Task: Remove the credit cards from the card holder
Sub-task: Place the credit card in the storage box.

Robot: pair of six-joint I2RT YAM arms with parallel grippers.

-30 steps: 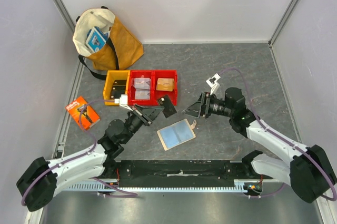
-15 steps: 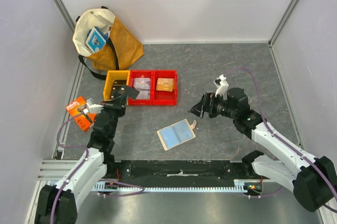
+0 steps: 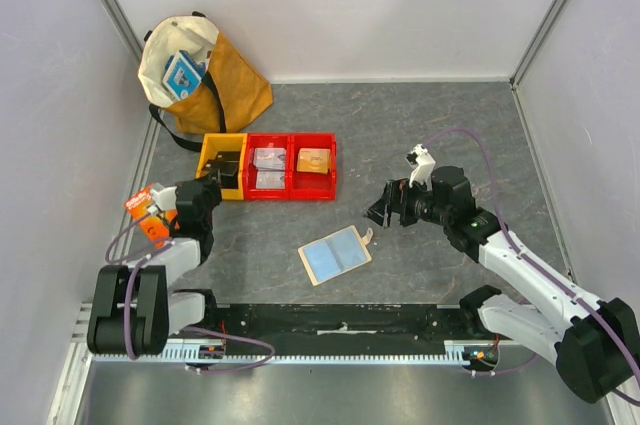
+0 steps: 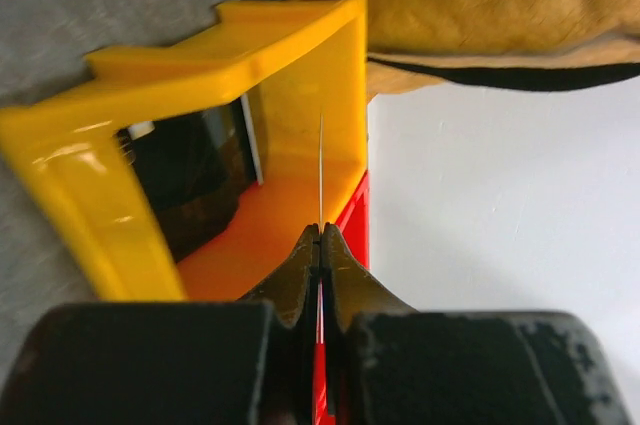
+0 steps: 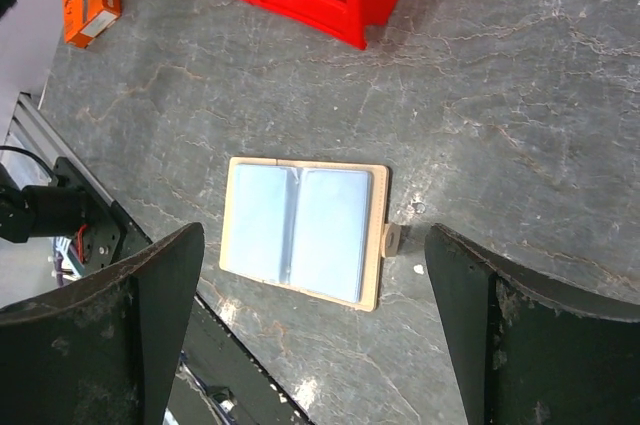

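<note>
Within the last second the left gripper (image 4: pixel 320 235) has swung away from the middle of the table and now sits at the far left. Its fingers are closed on a thin flat sheet seen edge-on, which I judge to be a credit card (image 4: pixel 320 165). The card stands straight out from the fingertips, and the yellow bin (image 4: pixel 300 75) lies directly ahead of and beneath them. The right gripper (image 3: pixel 382 207) has drawn back a little and hovers with its fingers spread wide, holding nothing. The card holder (image 5: pixel 300 230) lies unfolded flat on the table, below and between those fingers and touched by neither, with its snap tab (image 5: pixel 392 239) toward the right-hand finger. Both sleeves (image 5: pixel 262 220) show plain pale blue, and I cannot tell from here whether any card remains inside. Assessment: one card is out and poised for release at the bin. The holder has not moved, so the right arm is well placed to check it or work on it next.
</note>
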